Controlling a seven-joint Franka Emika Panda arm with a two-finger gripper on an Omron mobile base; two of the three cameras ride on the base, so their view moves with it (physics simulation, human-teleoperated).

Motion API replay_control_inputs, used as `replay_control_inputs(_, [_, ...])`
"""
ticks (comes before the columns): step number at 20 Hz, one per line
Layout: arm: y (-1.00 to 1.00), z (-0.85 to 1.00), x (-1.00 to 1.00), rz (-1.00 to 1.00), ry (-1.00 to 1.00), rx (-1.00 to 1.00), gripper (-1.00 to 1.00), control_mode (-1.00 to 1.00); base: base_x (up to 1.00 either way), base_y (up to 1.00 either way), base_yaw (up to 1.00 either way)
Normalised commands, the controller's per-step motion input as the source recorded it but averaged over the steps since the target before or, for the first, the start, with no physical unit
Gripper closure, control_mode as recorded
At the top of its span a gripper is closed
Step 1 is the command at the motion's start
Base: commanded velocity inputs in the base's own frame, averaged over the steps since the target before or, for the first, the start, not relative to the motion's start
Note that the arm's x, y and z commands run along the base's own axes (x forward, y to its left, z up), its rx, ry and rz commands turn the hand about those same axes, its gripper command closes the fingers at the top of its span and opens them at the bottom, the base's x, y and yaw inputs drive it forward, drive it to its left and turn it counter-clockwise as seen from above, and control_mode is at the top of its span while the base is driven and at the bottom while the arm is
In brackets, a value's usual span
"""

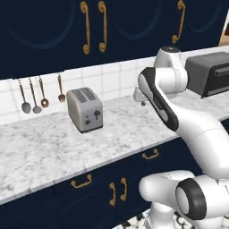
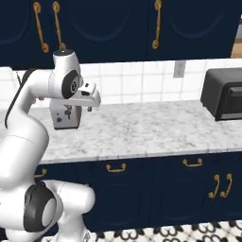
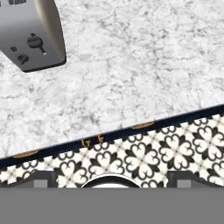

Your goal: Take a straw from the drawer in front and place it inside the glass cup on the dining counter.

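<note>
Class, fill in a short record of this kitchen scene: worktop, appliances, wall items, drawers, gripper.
worktop: marble worktop, backed by white tiles
appliances: toaster upright on the worktop; black oven at its right end
wall items: utensils hanging left of the toaster
drawers: all shut, gold handles
gripper: gripper open, over the worktop's front edge, holding nothing

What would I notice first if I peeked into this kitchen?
Probably the big white robot arm, bending up over the marble worktop in front of the navy-blue cabinets. Next, the silver toaster standing on that worktop, near the spoons hanging on the white tiles. A dark toaster oven sits further right.
</note>
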Motion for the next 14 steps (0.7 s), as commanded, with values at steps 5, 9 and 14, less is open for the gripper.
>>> replay_control_inputs(5, [0.00, 0.00, 0.00, 0.00, 0.00, 0.00, -1.00, 1.00, 0.00, 0.63, -0.43])
replay_control_inputs(9, [0.00, 0.00, 0.00, 0.00, 0.00, 0.00, -1.00, 1.00, 0.04, 0.58, -0.47])
replay_control_inputs(14, [0.00, 0.00, 0.00, 0.00, 0.00, 0.00, -1.00, 1.00, 0.07, 0.49, -0.40])
